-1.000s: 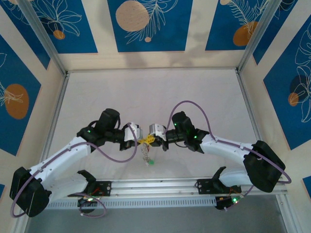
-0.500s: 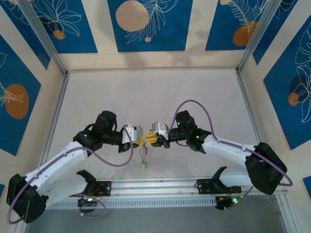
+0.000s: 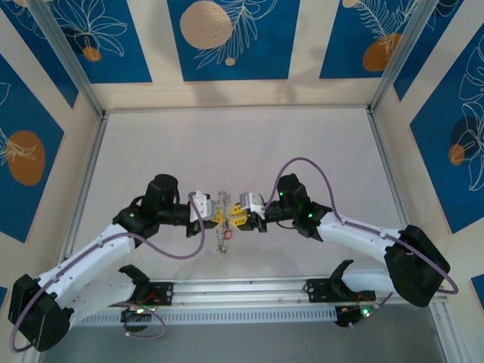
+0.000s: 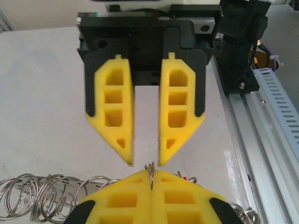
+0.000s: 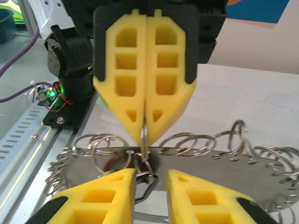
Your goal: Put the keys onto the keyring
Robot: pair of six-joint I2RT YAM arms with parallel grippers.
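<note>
The keyring point(image 3: 222, 201) is a thin grey metal loop strung with several small silvery rings point(image 5: 196, 142), stretched between the two grippers. My left gripper point(image 3: 217, 216) is shut on its wire, which shows edge-on between the yellow pads point(image 4: 150, 173). My right gripper point(image 3: 235, 217) faces it a short way off, open point(image 5: 151, 186). A small dark angular piece hangs from the loop just in front of the right gripper's gap, close to the left-hand finger point(image 5: 100, 198). Below the grippers a key tag point(image 3: 224, 246) dangles, green and red.
The white table point(image 3: 302, 151) stretches out behind the grippers. An aluminium rail with a slotted cable duct point(image 3: 249, 314) runs along the near edge, by both arm bases. Metal frame posts point(image 3: 87, 174) and patterned walls enclose the sides and back.
The right gripper's jaws have opened and it has backed off to the right. The left gripper has pulled slightly left with the loop. The dangling tag has shifted left.
</note>
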